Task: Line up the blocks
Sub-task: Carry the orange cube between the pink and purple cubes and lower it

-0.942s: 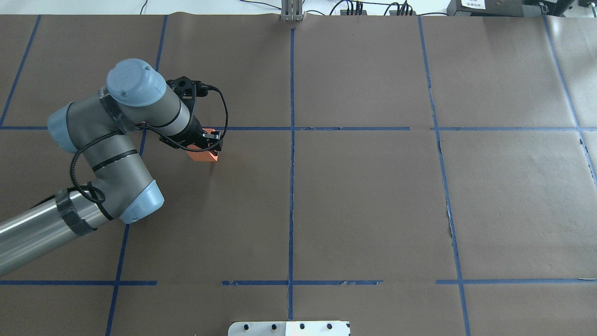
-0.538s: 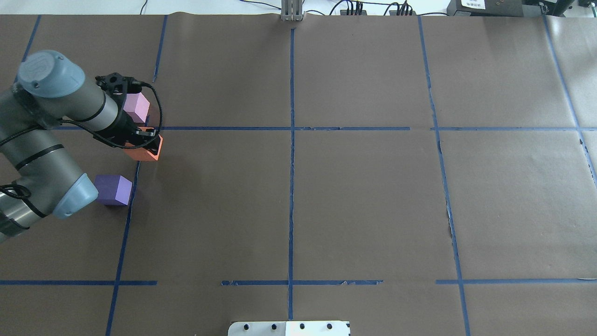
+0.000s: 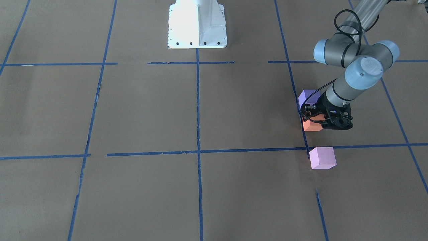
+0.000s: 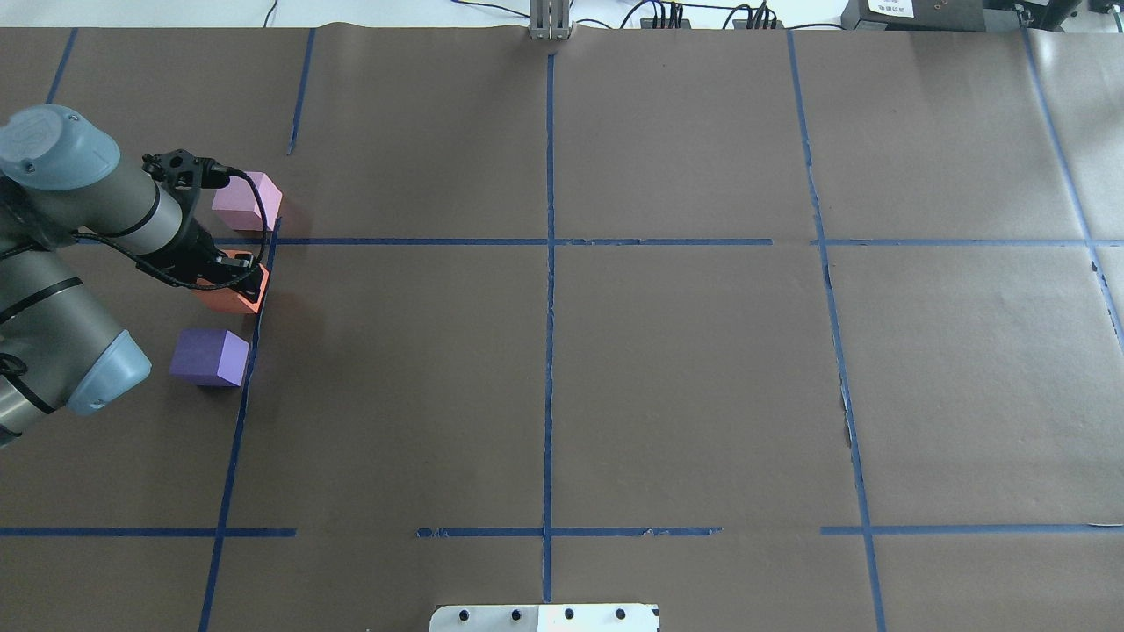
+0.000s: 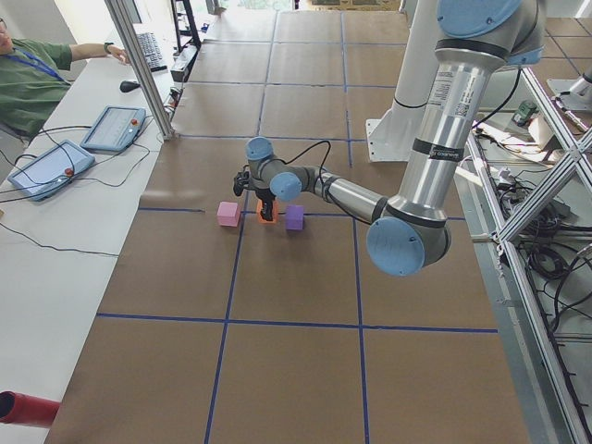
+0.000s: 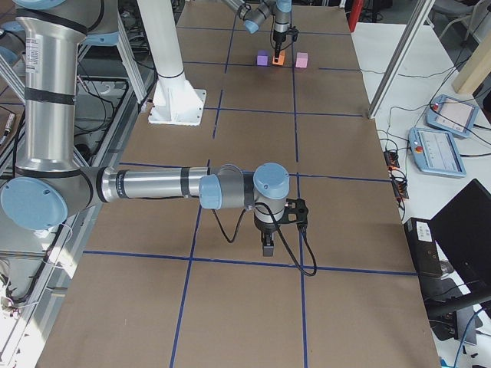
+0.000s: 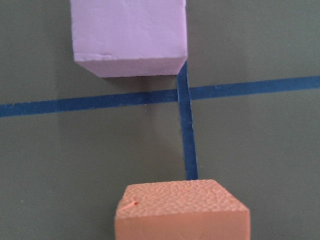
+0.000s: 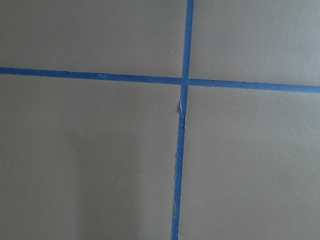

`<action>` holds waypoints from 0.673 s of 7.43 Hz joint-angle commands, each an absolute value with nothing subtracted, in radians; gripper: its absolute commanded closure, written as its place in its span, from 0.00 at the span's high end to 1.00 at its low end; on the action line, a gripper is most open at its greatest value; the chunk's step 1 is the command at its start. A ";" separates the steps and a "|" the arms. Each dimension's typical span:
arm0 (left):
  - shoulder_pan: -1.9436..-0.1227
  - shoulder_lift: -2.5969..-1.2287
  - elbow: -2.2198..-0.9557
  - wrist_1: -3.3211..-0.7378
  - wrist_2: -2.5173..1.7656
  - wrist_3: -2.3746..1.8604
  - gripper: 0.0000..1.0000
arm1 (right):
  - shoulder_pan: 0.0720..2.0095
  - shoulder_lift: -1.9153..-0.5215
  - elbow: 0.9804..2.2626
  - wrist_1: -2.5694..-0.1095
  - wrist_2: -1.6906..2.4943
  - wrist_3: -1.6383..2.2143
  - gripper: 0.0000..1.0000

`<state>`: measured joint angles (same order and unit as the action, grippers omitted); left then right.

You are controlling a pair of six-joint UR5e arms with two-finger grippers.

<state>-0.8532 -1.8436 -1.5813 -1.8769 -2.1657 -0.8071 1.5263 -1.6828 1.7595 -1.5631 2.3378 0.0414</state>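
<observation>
Brown paper [image 4: 667, 369] with blue tape lines [image 4: 549, 351] covers the table. At the left edge of the overhead view, the left gripper [image 4: 235, 279] is closed around the orange block [image 4: 228, 303], low over the paper. This block is between the pink block [image 4: 248, 202], higher in the frame, and the purple block [image 4: 209, 356], lower, and it is apart from both. The right gripper [image 6: 266, 247] points down in the lower middle of the right side view; if it is open, I cannot tell.

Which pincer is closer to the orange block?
Left. The left pincer sits right on the orange block, holding it. The right pincer hangs far away at the other end of the table.
</observation>
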 commanded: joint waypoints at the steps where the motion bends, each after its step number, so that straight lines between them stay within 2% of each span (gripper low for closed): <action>1: -0.853 -1.847 -1.562 -1.876 -2.164 -0.808 0.66 | 1.526 -1.683 1.759 -1.563 2.338 0.041 1.00; 2: -0.854 -1.847 -1.563 -1.878 -2.164 -0.807 1.00 | 1.526 -1.683 1.759 -1.563 2.338 0.041 1.00; 5: -0.963 -1.844 -1.618 -1.864 -2.219 -0.790 1.00 | 1.526 -1.683 1.761 -1.563 2.338 0.041 1.00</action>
